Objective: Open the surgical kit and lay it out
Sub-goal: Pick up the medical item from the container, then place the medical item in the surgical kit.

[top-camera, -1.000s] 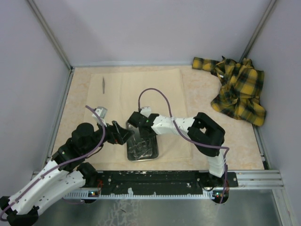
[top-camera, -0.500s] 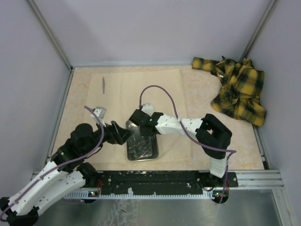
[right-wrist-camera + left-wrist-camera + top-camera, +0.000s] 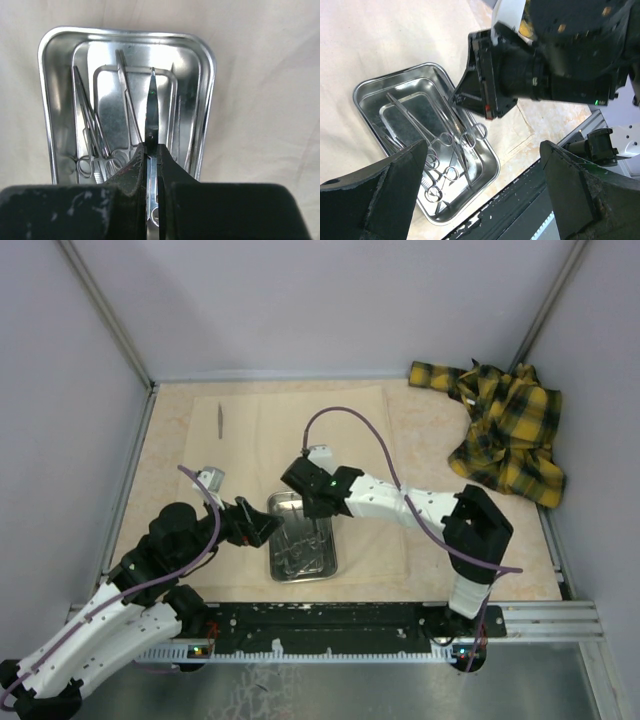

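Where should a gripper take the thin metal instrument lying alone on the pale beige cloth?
Mid-length on the thin metal instrument, from straight above, closing across its narrow width: it lies flat, with bare cloth on both sides.

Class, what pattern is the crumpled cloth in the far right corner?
The cloth is yellow-and-black plaid; top view.

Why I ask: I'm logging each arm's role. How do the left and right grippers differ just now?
The left gripper has its jaws wide open and empty; the right gripper has its jaws shut on a thin metal instrument. The left gripper is beside the steel tray, while the right gripper is over it, the instrument pointing along the tray. Both are close to the tray.
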`<move>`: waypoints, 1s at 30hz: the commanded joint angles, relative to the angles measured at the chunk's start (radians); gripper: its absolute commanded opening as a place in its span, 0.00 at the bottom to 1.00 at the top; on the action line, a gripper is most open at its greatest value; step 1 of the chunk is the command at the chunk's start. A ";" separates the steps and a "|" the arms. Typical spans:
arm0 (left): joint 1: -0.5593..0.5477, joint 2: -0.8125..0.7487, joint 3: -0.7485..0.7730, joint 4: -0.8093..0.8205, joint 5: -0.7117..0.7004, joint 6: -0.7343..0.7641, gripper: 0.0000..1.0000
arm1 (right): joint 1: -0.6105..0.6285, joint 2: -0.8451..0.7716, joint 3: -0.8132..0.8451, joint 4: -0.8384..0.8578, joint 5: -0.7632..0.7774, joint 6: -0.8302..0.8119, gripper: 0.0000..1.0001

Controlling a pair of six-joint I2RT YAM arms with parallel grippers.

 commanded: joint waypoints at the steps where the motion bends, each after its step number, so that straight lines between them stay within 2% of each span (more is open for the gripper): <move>1: -0.003 -0.010 0.021 0.001 -0.010 0.004 1.00 | -0.076 -0.082 0.063 -0.017 0.024 -0.066 0.00; 6: -0.004 -0.006 0.024 -0.002 -0.013 0.011 1.00 | -0.198 -0.134 0.081 -0.015 0.000 -0.167 0.00; 13: -0.004 0.007 0.030 -0.002 -0.016 0.022 1.00 | -0.385 -0.102 0.129 0.050 -0.049 -0.322 0.00; 19: -0.004 0.018 0.027 0.007 -0.022 0.029 1.00 | -0.520 0.036 0.227 0.136 -0.135 -0.434 0.00; 30: -0.003 0.044 0.018 0.026 -0.028 0.044 1.00 | -0.633 0.401 0.554 0.171 -0.164 -0.559 0.00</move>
